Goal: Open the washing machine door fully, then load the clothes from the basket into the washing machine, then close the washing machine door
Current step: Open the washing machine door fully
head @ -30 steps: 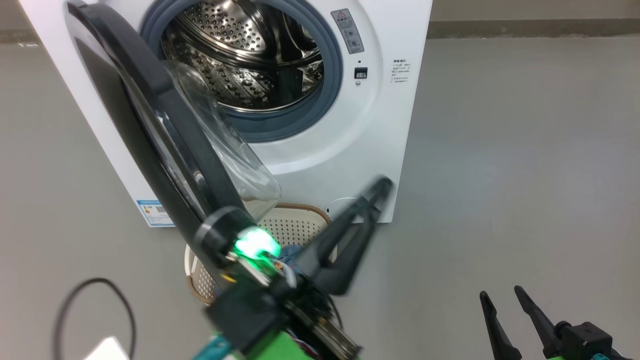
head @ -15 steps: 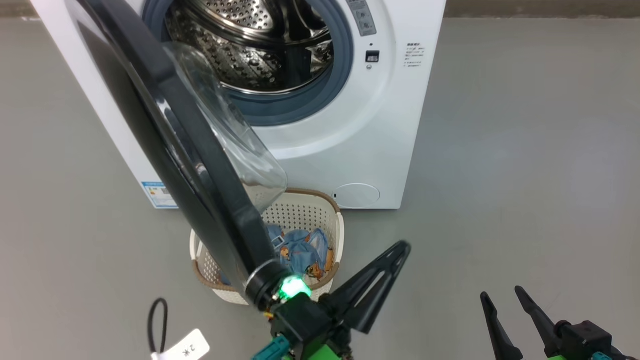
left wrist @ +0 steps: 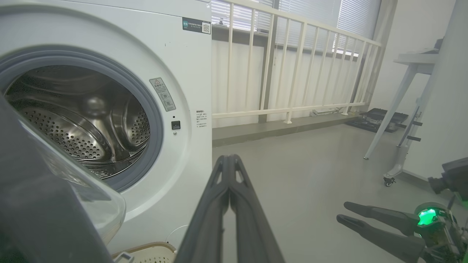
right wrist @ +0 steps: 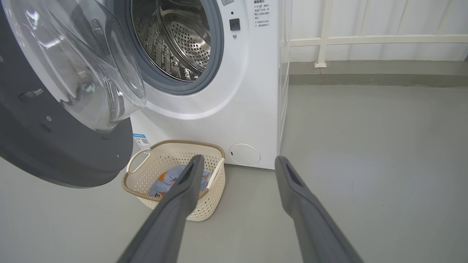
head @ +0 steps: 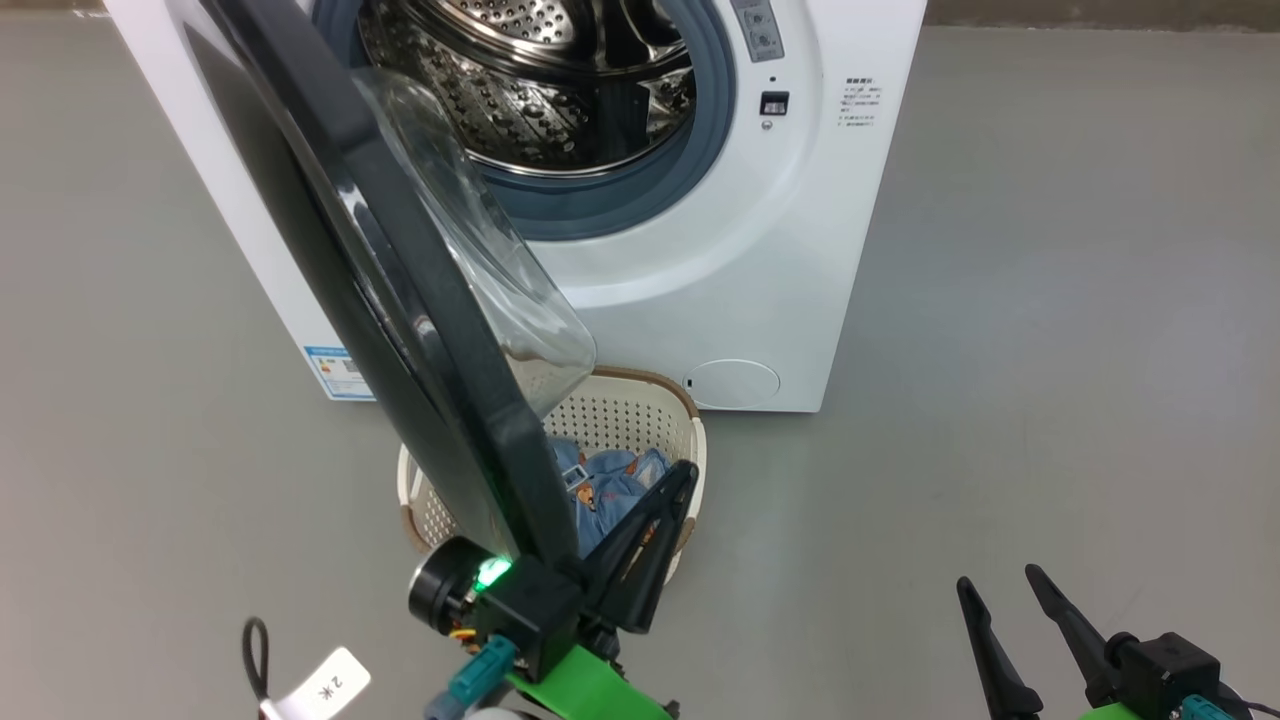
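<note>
The washing machine stands with its steel drum exposed. The washing machine door is swung out towards me, its glass bowl facing the opening. Under the door's lower edge the basket sits on the floor with light-blue bear-print clothes inside; the door hides its left part. My left gripper is shut on nothing, fingers pressed together, just right of the door's lower rim and above the basket. My right gripper hangs open and empty at the lower right, fingers spread.
Grey floor spreads to the right of the machine. A black cable with a white tag lies at the lower left. A white railing runs behind the machine, and a table leg on a castor stands far right.
The head camera has shifted, so the machine sits further right in view. My shut left gripper has drawn back and swung left, close to the door's lower rim. The right gripper has stayed put.
</note>
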Tool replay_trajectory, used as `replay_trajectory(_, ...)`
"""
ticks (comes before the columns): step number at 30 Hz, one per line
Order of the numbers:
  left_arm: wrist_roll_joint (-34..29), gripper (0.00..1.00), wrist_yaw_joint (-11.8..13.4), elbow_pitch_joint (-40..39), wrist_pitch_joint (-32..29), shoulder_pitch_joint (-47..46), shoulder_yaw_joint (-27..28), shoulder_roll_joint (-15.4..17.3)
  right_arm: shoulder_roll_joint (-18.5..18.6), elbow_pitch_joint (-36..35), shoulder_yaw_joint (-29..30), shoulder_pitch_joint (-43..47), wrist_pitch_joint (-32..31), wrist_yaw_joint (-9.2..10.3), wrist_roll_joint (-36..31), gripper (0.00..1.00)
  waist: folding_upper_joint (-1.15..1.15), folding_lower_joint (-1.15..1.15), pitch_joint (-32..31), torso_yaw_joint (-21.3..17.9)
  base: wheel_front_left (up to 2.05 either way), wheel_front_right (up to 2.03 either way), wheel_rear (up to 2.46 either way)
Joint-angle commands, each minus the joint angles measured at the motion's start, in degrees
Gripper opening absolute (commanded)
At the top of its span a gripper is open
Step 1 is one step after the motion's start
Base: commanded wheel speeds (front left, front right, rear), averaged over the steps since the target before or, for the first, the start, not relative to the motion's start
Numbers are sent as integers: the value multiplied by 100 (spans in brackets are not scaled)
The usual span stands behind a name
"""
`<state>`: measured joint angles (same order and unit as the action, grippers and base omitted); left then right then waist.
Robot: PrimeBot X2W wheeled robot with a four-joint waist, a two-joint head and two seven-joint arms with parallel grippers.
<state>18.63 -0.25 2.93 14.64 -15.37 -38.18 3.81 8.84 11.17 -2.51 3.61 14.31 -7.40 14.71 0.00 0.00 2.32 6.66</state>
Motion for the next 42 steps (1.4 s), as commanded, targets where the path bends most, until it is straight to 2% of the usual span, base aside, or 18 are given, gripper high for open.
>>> replay_trajectory(1,-15,0,5,-82,33,-246,221,-5,95,-106,-142,-165,69,-9,47,100,0,0,20,-6,0,0,0)
replay_trajectory(31,4,0,9,573,36,-422,503,-90,137,-84,-180,-414,69,-9,129,100,0,0,534,125,0,0,0)
replay_trajectory(42,187,0,142,792,36,-448,510,-92,147,-33,-197,-464,69,-9,142,100,0,0,594,212,0,0,0)
